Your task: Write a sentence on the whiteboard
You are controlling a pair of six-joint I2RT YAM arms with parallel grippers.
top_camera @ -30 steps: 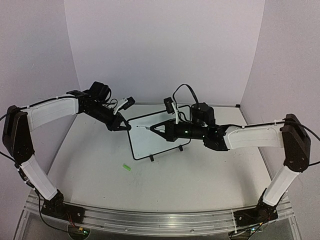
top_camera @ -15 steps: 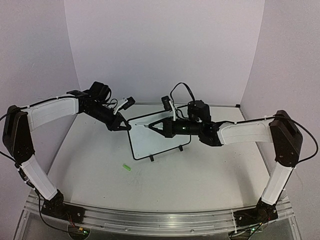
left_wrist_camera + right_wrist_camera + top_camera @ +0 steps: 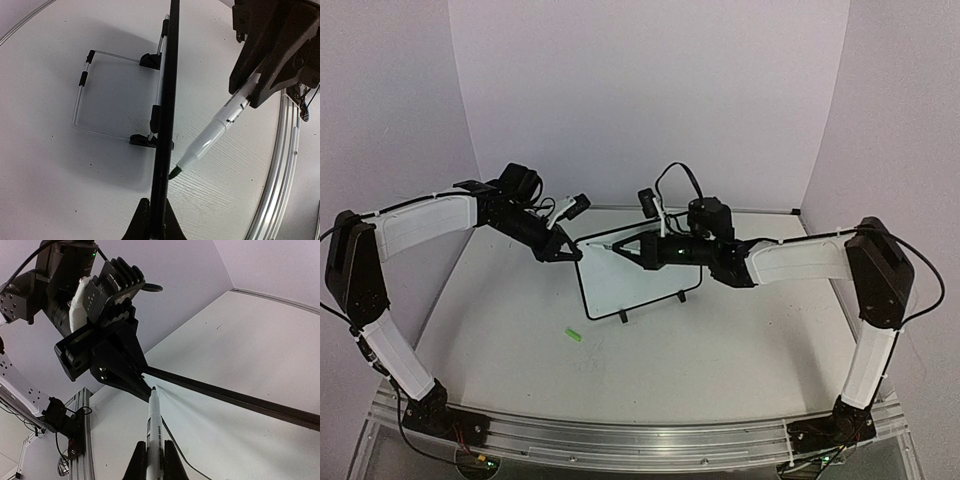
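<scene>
The whiteboard stands tilted on its two black feet at mid table, its face blank; the sentence does not show in any view. My left gripper is shut on the board's upper left corner, and in the left wrist view its fingers pinch the black frame edge-on. My right gripper is shut on a white marker. Its green tip sits at the board's face near that corner, right beside the left gripper.
A small green marker cap lies on the table in front of the board's left end. The wire stand props the board from behind. Purple walls close in the back and sides; the aluminium rail runs along the near edge.
My right arm has carried the marker up and to the left across the board, toward its upper left corner. The left arm and the board have stayed still.
</scene>
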